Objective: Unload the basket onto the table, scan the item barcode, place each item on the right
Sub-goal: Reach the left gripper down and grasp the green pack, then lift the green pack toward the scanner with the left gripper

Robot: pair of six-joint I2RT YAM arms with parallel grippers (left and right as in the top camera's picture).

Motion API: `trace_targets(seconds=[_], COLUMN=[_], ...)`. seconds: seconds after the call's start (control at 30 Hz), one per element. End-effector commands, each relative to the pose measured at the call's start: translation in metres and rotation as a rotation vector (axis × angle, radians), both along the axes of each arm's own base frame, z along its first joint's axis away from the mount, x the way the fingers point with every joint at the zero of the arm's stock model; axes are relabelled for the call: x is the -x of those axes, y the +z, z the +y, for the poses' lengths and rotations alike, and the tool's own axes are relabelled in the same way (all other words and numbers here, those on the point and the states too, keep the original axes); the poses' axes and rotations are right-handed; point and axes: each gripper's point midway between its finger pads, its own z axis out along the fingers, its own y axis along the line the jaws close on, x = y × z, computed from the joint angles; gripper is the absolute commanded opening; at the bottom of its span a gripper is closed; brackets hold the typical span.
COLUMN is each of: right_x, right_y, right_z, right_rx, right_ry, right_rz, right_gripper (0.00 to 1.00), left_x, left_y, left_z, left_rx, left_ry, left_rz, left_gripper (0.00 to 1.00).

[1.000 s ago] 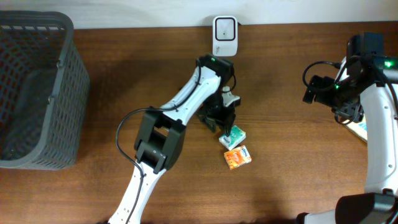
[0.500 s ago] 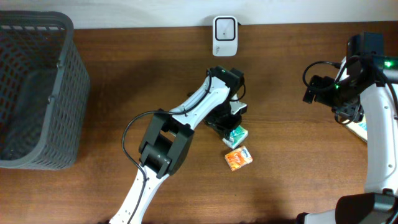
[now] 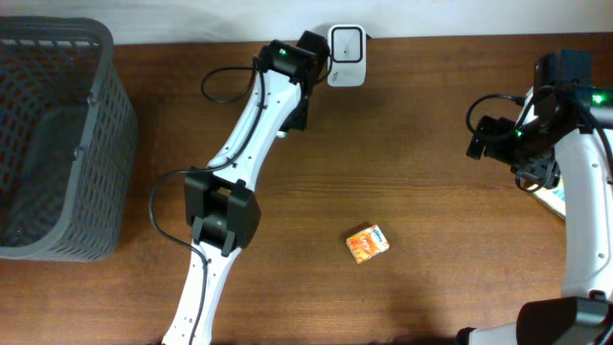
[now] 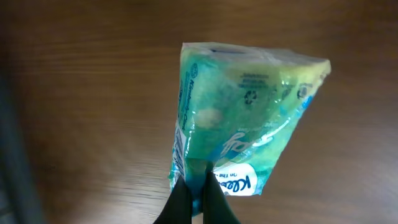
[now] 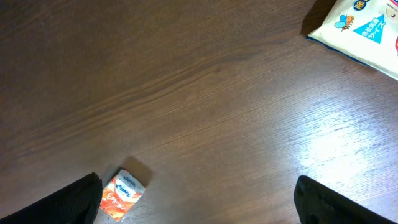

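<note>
A green Kleenex tissue pack (image 4: 249, 106) hangs above the wooden table in the left wrist view, and my left gripper (image 4: 197, 184) is shut on its lower edge. From overhead, the left arm's wrist (image 3: 295, 65) sits right beside the white barcode scanner (image 3: 345, 50) at the back edge, and the green pack is hidden beneath it. My right gripper (image 5: 199, 205) stands open over bare wood at the right side, its black fingers (image 5: 68, 202) far apart and nothing between them.
An orange tissue pack (image 3: 366, 242) lies on the table centre, also visible as the orange pack (image 5: 122, 194) by the right gripper's left finger. A grey mesh basket (image 3: 53, 144) stands at far left. A white packet (image 5: 360, 31) lies at the right edge.
My left gripper shut on the green pack beside the orange one, lifted it and swung it back-left to the scanner. The right arm has not moved.
</note>
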Motion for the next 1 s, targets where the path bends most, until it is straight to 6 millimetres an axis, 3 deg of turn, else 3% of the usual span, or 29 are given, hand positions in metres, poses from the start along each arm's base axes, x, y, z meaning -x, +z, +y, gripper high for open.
trace_targets(seconds=[0.0, 0.1, 0.23, 0.53, 0.57, 0.7, 0.97], right_x=[0.001, 0.001, 0.001, 0.001, 0.001, 0.001, 0.001], right_y=[-0.001, -0.001, -0.001, -0.001, -0.001, -0.001, -0.001], right_z=[-0.003, -0.003, -0.003, -0.003, -0.003, -0.003, -0.003], right_rx=[0.017, 0.017, 0.017, 0.017, 0.017, 0.017, 0.017], right_ry=[0.004, 0.004, 0.004, 0.004, 0.004, 0.004, 0.004], right_rz=[0.005, 0.005, 0.005, 0.005, 0.005, 0.005, 0.005], right_gripper=[0.98, 0.98, 0.99, 0.98, 0.98, 0.98, 0.98], left_x=[-0.007, -0.002, 0.015, 0.040, 0.041, 0.048, 0.065], left_y=[0.010, 0.000, -0.037, -0.072, -0.073, -0.072, -0.079], left_z=[0.021, 0.013, -0.014, -0.060, -0.063, -0.070, -0.085], left_rx=[-0.260, -0.332, -0.381, -0.363, -0.362, -0.366, -0.275], left_ry=[0.102, 0.071, -0.012, -0.111, -0.117, -0.139, -0.169], left_rz=[-0.166, -0.176, -0.115, -0.058, -0.060, -0.054, 0.049], left_gripper=[0.00, 0.00, 0.00, 0.00, 0.02, 0.32, 0.33])
